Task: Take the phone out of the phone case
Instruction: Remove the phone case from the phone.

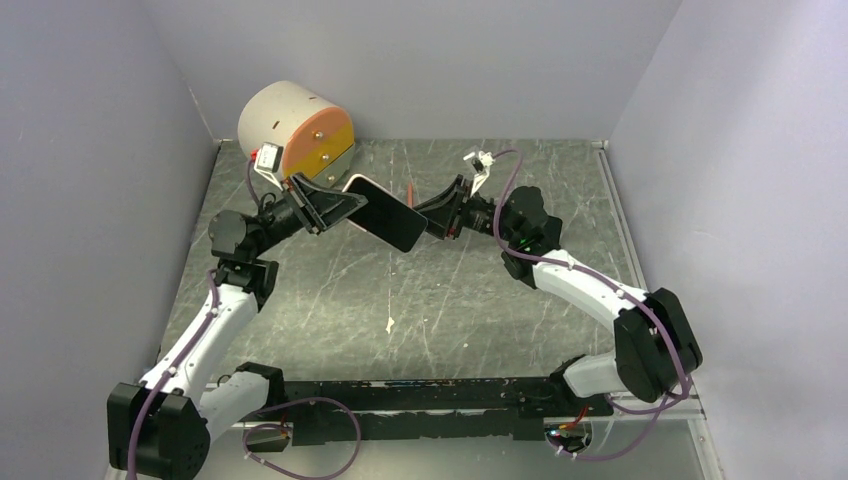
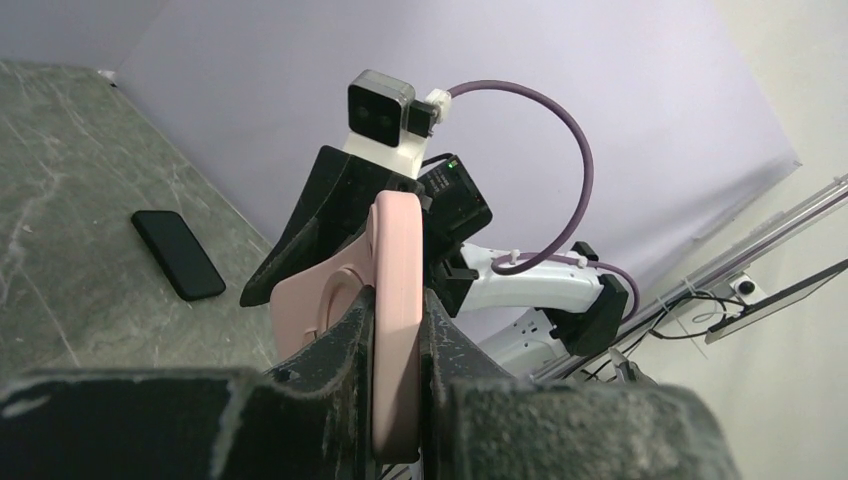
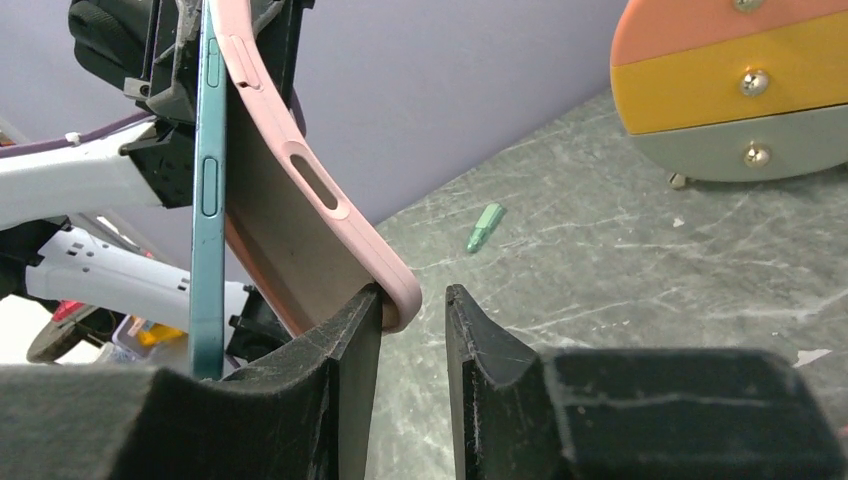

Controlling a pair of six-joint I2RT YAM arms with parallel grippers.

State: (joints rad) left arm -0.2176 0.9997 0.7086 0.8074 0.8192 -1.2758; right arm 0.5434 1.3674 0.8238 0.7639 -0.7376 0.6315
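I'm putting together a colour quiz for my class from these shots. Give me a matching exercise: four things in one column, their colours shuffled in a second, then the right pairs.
Things
1. case
2. side edge of the phone
3. small marker
4. front of the round box

Colours
A. pale green
B. orange, yellow and grey bands
C. pink
D. dark teal blue

Pairs: 1-C; 2-D; 3-A; 4-B

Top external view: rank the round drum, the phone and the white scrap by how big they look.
1. round drum, largest
2. phone, held off the table, so nearer the camera
3. white scrap, smallest
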